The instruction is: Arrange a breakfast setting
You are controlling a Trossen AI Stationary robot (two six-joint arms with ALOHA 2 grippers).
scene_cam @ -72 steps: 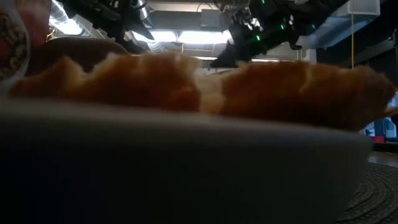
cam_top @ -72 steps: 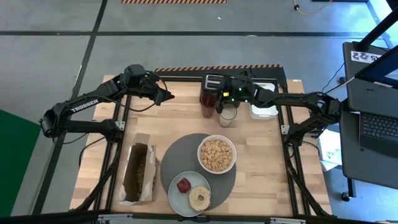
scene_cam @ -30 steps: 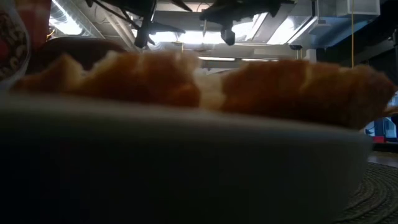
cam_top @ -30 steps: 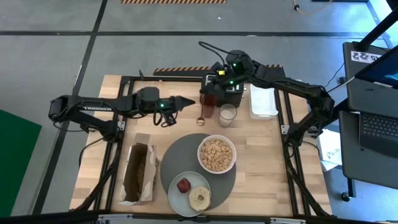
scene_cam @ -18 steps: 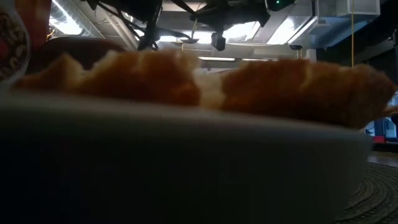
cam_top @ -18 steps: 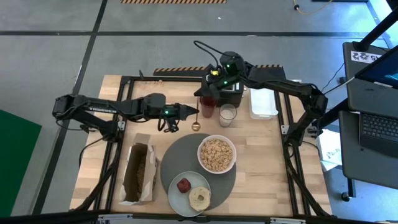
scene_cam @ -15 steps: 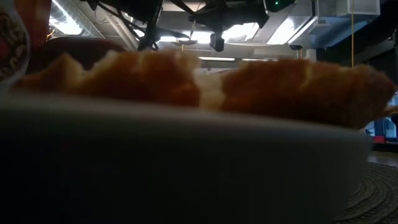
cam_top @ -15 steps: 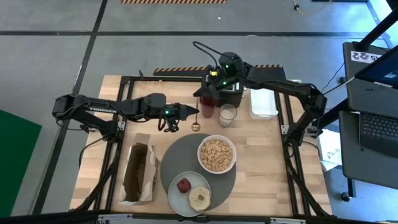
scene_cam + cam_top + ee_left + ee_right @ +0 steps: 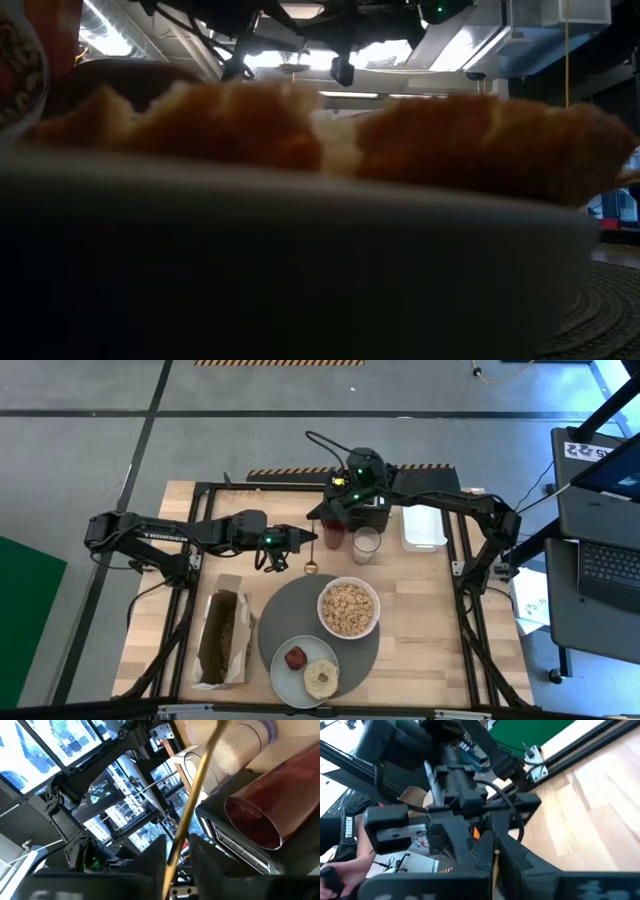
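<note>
The small gold spoon (image 9: pixel 311 560) hangs above the table between the two grippers, left of a red glass (image 9: pixel 333 532). My left gripper (image 9: pixel 300 539) reaches in from the table's left and is closing on the spoon's handle (image 9: pixel 192 805). My right gripper (image 9: pixel 323 516) comes from the far right, its fingers at the handle's top end. The white bowl (image 9: pixel 349 608) of cereal sits on the dark-grey placemat (image 9: pixel 300 610). The mint plate (image 9: pixel 290 680), with a bagel and a red piece on it, overlaps the placemat's near edge. My left gripper has the spoon's handle (image 9: pixel 176 851) between its two closing fingers, coming level from the table's left and lying across the handle. The spoon hangs roughly upright, clear of the table, bowl end down. My right gripper has the gold tip of the handle (image 9: pixel 495 856) between its two closely set fingers. Its own fingers hide the rest of the contact.
A glass of milk (image 9: pixel 366 544), a black toaster (image 9: pixel 362 498) and a white tray (image 9: pixel 423 526) stand at the far side. An open cardboard box lies at the near left. The plate's rim (image 9: pixel 300 260) and the bagel (image 9: pixel 320 130) block the low view.
My left gripper has moved toward the table's right and near edges, onto the spoon's handle. My right gripper has moved toward the table's left edge with the spoon, whose bowl end has shifted left and nearer, still clear of the table.
</note>
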